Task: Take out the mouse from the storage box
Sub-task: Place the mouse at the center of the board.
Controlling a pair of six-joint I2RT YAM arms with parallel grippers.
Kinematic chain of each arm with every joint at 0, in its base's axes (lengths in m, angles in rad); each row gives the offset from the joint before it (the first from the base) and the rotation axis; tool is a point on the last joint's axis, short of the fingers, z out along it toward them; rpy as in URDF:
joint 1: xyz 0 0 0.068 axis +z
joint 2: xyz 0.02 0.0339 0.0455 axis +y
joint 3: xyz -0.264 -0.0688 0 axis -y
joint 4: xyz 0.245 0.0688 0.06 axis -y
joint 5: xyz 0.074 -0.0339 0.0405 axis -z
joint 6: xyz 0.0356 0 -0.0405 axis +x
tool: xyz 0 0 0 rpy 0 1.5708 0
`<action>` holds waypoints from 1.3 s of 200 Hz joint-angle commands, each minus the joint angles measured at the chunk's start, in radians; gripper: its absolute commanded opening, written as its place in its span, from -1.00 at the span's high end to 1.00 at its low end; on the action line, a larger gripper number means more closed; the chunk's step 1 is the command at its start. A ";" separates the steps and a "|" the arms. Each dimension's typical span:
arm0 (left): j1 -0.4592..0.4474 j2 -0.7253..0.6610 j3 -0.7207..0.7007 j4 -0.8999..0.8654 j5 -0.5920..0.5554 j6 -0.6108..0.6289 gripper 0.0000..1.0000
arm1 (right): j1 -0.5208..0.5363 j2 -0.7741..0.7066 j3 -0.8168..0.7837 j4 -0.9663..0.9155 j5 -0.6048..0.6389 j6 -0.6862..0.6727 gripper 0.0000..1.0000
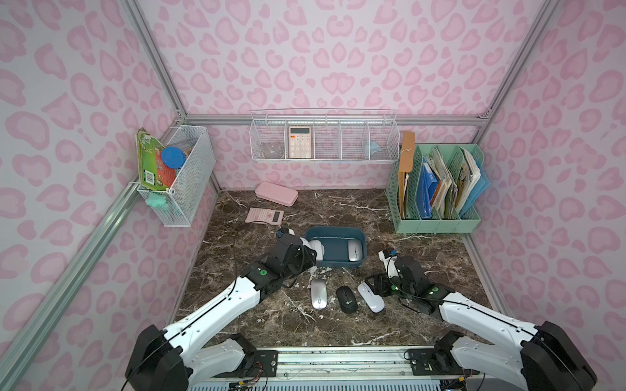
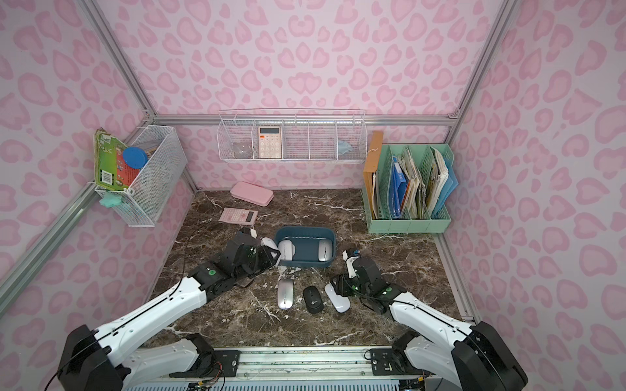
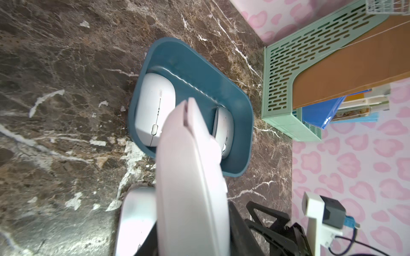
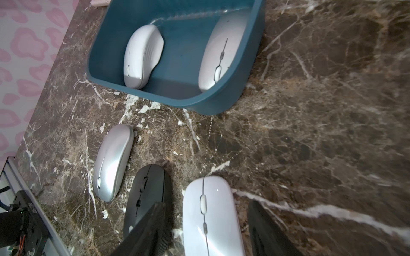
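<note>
Sitting in the storage box (image 1: 335, 231) are two mice: a white mouse (image 1: 318, 250) by its left wall and a silver mouse (image 1: 354, 250) by its right. Both are lying front to back, across the box's long side, wheel ends pointing toward the robot. The left claw (image 3: 188, 106) is hanging over the box, pinched narrow, holding another white mouse. The right claw (image 4: 206, 202) is straddling a flat mouse (image 4: 210, 221) on the table (image 1: 288, 325), fingers apart and not touching it.
</note>
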State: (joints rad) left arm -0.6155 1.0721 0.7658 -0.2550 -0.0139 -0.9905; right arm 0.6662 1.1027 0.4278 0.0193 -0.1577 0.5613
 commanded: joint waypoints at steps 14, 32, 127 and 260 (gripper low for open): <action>0.024 -0.181 -0.091 -0.064 0.093 0.075 0.47 | 0.072 0.042 0.046 -0.017 0.082 0.024 -0.27; 0.031 -0.283 -0.138 -0.093 0.125 0.091 0.47 | 0.106 0.076 0.069 -0.011 0.100 0.043 -0.27; 0.040 -0.598 -0.309 -0.099 0.279 0.116 0.47 | 0.176 0.183 0.165 -0.024 0.153 0.057 -0.27; 0.040 -0.573 -0.357 -0.104 0.287 0.143 0.49 | 0.191 0.170 0.124 -0.013 0.170 0.055 -0.28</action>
State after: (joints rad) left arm -0.5755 0.4770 0.4076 -0.3733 0.2924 -0.8642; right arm 0.8570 1.2716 0.5537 0.0036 0.0032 0.6235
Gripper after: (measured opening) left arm 0.368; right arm 0.641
